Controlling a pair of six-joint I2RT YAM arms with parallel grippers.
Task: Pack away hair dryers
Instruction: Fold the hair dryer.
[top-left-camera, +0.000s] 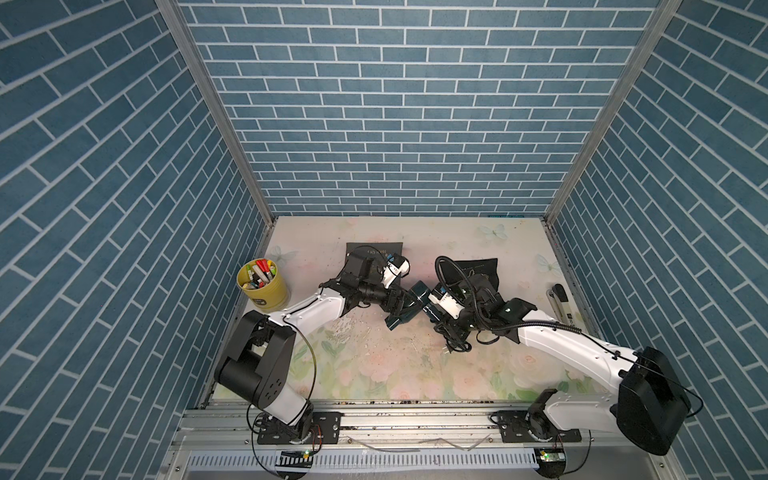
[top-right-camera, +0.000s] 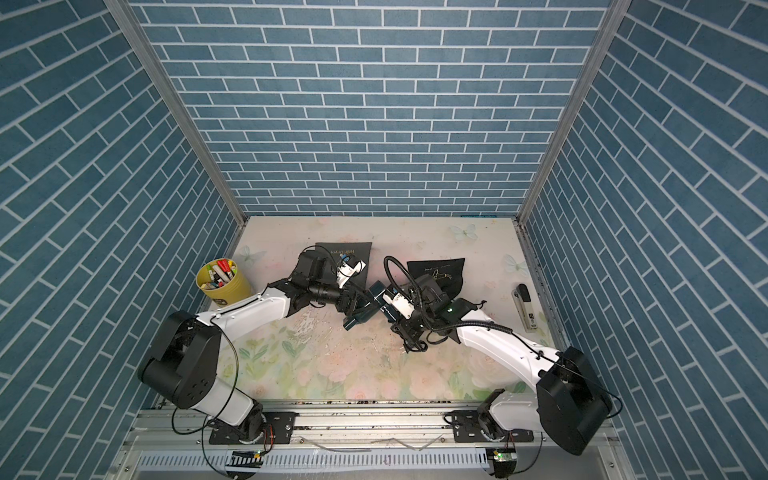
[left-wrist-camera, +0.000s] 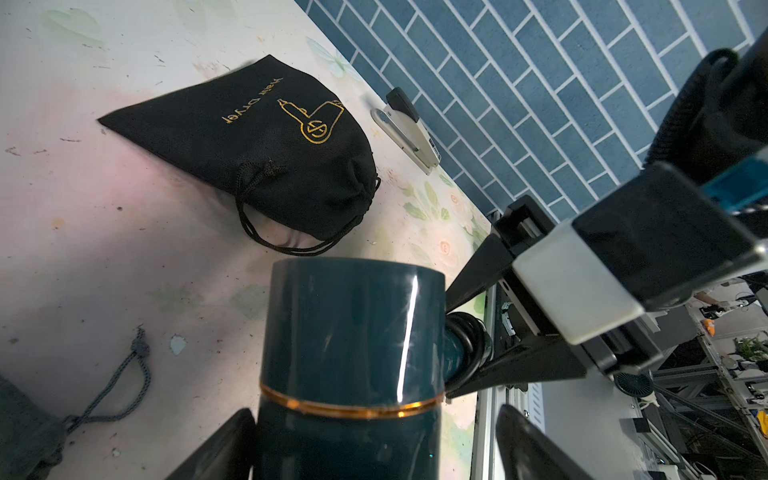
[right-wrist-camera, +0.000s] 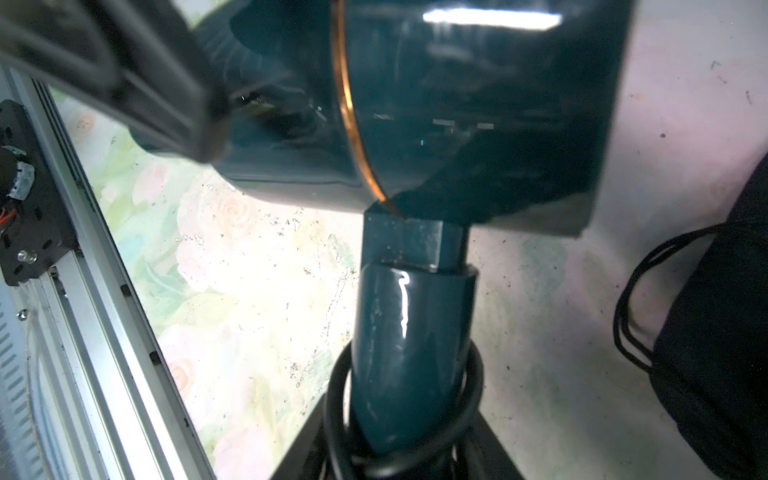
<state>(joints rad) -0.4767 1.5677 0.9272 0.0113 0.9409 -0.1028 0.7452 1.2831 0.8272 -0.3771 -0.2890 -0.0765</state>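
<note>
Teal hair dryer (top-left-camera: 409, 305) sits handle-first in the right claw's (right-wrist-camera: 403, 424) grip. The left claw (left-wrist-camera: 374, 415) stands open astride the barrel, where an uneven squeeze could twist it loose.

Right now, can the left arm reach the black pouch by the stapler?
Probably not cleanly: the teal hair dryer, gripped by the right hand, sits inside the open left hand, in front of the black pouch.

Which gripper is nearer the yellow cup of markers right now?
Left. The left gripper is at mid-table, open around the barrel of the dark teal plastic hair dryer, on the side facing the yellow cup of markers. The right gripper grips the dryer's handle beyond it.
</note>
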